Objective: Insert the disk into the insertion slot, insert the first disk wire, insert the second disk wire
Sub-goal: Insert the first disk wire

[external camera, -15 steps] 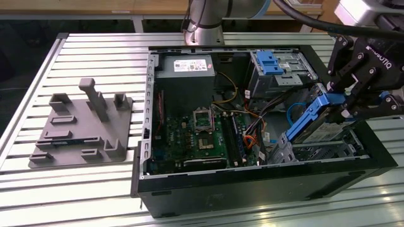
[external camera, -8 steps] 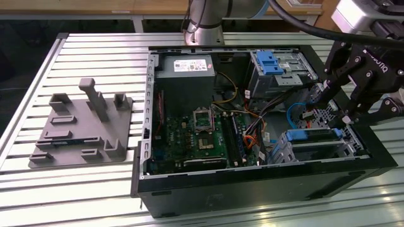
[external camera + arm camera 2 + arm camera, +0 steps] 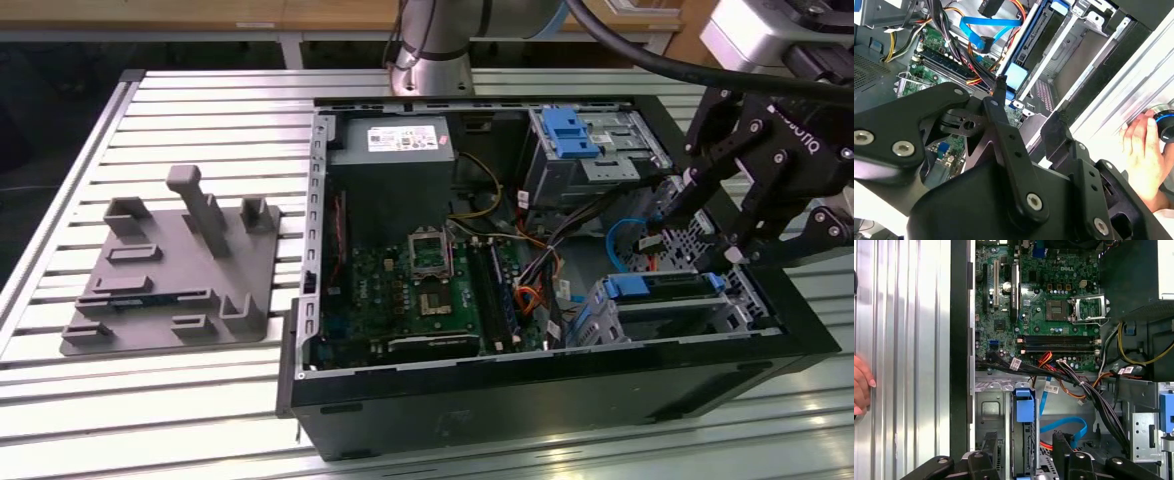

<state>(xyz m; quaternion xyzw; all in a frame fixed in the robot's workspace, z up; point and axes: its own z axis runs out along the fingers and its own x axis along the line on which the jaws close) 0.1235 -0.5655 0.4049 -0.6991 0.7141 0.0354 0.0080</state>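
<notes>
The open computer case lies on a slatted table. The disk, in a blue carrier, sits in the grey insertion slot at the case's corner on the exterior view's right. My gripper hovers just above it, open and holding nothing. In the first wrist view its two black fingers straddle the disk's blue carrier. The second disk wire, a blue flat cable, loops beside the cage with its dark plug hanging free. The first disk wire, red and orange, runs along the motherboard's edge.
A silver bay with a blue latch stands at the case's far corner, beside the power supply. A grey fixture block lies on the table at the exterior view's left. A person's hand rests on the table beside the case.
</notes>
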